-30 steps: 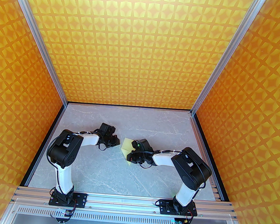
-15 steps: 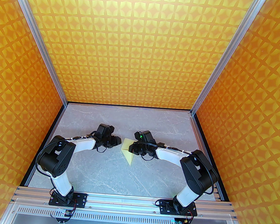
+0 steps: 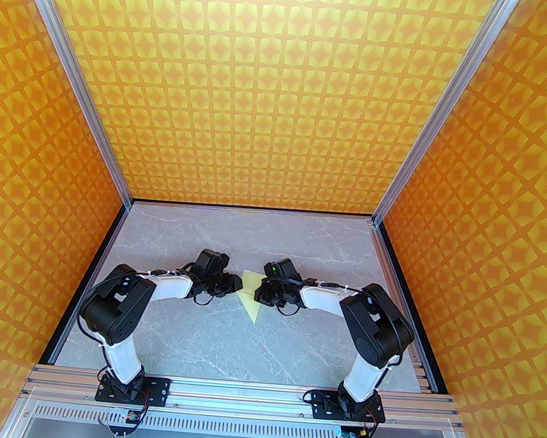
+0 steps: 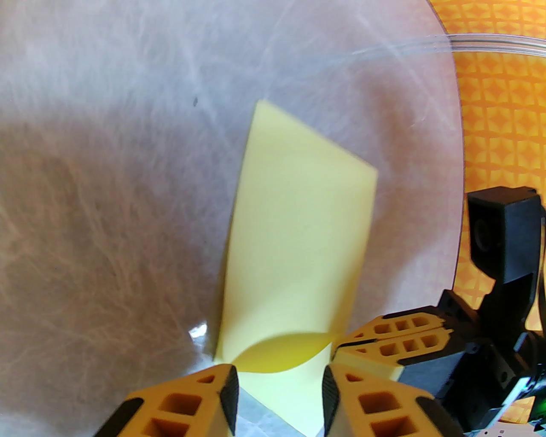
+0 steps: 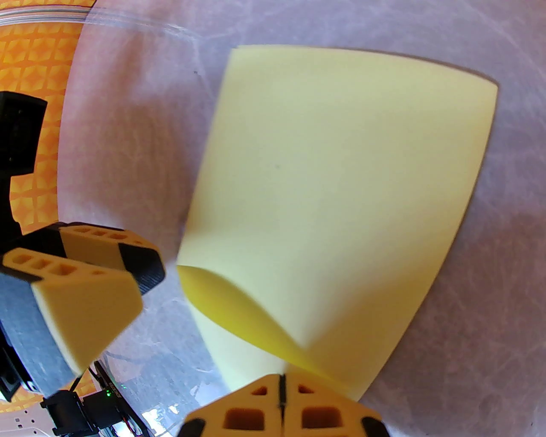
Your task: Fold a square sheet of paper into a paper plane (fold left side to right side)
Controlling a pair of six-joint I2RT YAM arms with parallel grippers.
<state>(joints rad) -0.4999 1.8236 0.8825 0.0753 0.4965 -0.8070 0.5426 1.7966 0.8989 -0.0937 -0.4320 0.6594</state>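
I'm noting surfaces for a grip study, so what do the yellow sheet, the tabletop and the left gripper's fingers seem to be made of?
The square sheet of paper: thin matte paper, apparently; one corner curls up softly. The table: grey stone look with white veins and a faint sheen, possibly laminate. The left gripper's fingers: orange plastic by the look, with hollow cells and black tips.
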